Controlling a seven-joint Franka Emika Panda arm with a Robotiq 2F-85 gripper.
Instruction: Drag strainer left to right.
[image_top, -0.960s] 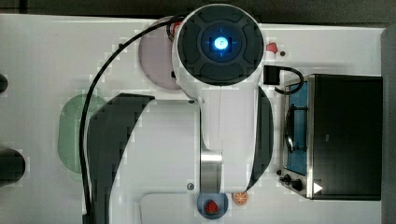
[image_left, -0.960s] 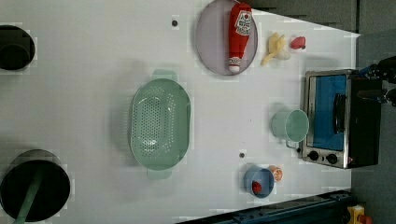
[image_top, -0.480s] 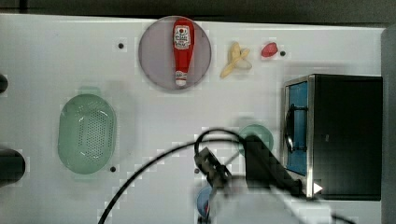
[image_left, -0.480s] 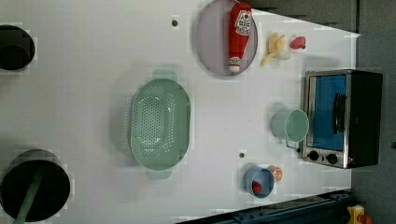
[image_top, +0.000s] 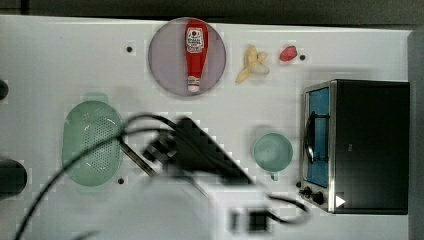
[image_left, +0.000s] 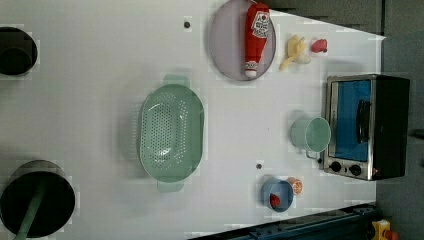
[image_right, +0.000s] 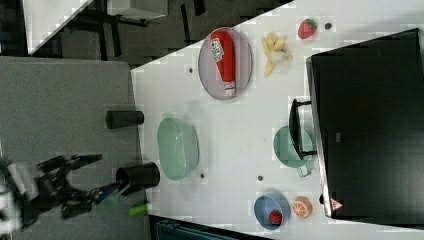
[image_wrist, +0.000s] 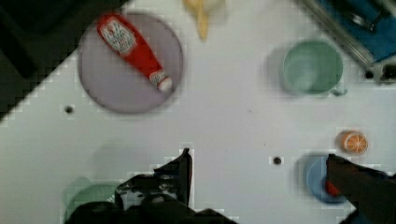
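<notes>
The strainer (image_left: 171, 132) is a pale mint-green oval colander with small holes and tab handles. It rests on the white table, at the top view's left (image_top: 92, 142) and in the right view (image_right: 177, 148). My arm (image_top: 200, 165) is a blur over the table's near middle in the top view, and its cable crosses the strainer's rim. In the wrist view my gripper (image_wrist: 266, 186) is open with bare table between the fingers (image_wrist: 184, 172). A piece of the strainer (image_wrist: 88, 200) shows beside one finger, apart from it.
A grey-lilac plate (image_left: 225, 45) carries a ketchup bottle (image_left: 256, 35); a banana (image_left: 295, 50) and strawberry (image_left: 320, 46) lie beyond. A teal cup (image_left: 310, 134) stands before the toaster oven (image_left: 365, 127). A blue bowl (image_left: 276, 195) and orange (image_left: 296, 185) sit nearby. Black cylinders (image_left: 35, 205) stand at the left view's left.
In the top view the arm has swept off the table's middle to the near edge, then leftward toward the strainer. The strainer has not moved.
</notes>
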